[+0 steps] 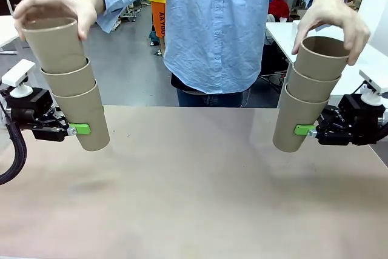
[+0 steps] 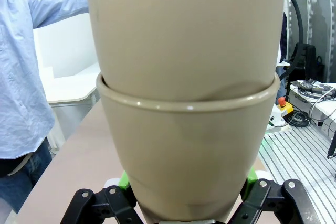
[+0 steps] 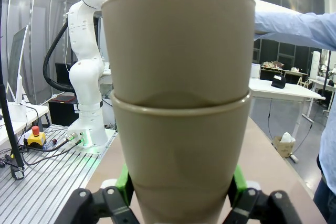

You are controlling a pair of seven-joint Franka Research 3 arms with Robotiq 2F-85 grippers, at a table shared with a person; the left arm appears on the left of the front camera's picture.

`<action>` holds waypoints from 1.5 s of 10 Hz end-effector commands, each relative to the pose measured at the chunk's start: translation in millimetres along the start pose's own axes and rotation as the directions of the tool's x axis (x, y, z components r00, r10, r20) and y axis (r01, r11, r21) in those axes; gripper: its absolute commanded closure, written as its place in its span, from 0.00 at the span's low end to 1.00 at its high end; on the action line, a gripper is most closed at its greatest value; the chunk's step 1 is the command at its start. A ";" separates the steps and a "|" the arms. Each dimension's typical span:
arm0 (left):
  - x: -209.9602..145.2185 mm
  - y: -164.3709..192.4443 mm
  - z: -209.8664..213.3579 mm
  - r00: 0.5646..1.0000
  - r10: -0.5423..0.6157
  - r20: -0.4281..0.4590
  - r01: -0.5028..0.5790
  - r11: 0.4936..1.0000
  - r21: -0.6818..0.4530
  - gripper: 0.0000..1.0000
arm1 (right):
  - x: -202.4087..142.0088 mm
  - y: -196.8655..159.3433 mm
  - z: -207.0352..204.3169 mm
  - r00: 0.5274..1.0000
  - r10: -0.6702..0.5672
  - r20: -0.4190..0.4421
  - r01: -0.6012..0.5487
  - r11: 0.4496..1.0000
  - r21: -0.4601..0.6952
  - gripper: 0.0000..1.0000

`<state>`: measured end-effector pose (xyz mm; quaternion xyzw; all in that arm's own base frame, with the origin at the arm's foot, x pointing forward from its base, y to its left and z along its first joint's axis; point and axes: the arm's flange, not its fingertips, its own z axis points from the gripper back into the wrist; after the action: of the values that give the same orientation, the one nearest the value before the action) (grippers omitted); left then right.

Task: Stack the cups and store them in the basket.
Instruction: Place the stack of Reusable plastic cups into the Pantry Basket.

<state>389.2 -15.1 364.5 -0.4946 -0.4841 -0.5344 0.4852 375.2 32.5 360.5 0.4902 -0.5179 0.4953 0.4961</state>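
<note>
We judged the stacking needed firm, level grips while the person's hands [image 1: 57,7] pressed down from above. The left claw [image 1: 82,129] was closed around the left stack [image 1: 73,83] at its bottom cup. The right claw [image 1: 300,130] likewise clasped the right stack [image 1: 310,95]. Both stacks hung above the worktop [image 1: 194,192]. Each was three plain, matte tan, tapered cups, nested.

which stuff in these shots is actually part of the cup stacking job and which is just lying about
In the job: left cup stack in left gripper; right cup stack in right gripper; person's hands on the top cups.
Lying about: emergency-stop button; white side table.
</note>
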 end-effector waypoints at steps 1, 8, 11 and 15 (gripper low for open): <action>2.4 -0.5 -0.2 1.000 -0.004 0.003 0.004 1.000 -0.002 0.15 | 3.7 -0.3 0.1 1.000 0.012 0.001 -0.012 1.000 -0.003 0.15; 2.4 -0.5 -0.2 1.000 -0.004 0.003 0.004 1.000 -0.002 0.15 | 3.7 -0.3 0.1 1.000 0.012 0.001 -0.012 1.000 -0.003 0.15; 2.4 -0.5 -0.2 1.000 -0.004 0.003 0.004 1.000 -0.002 0.15 | 3.7 -0.3 0.1 1.000 0.012 0.001 -0.012 1.000 -0.003 0.15; 2.4 -0.5 -0.2 1.000 -0.004 0.003 0.004 1.000 -0.002 0.15 | 3.7 -0.3 0.1 1.000 0.012 0.001 -0.012 1.000 -0.003 0.15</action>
<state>389.4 -14.9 364.1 -0.4937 -0.4838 -0.5345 0.4862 375.2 32.5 360.3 0.4902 -0.5176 0.4955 0.4962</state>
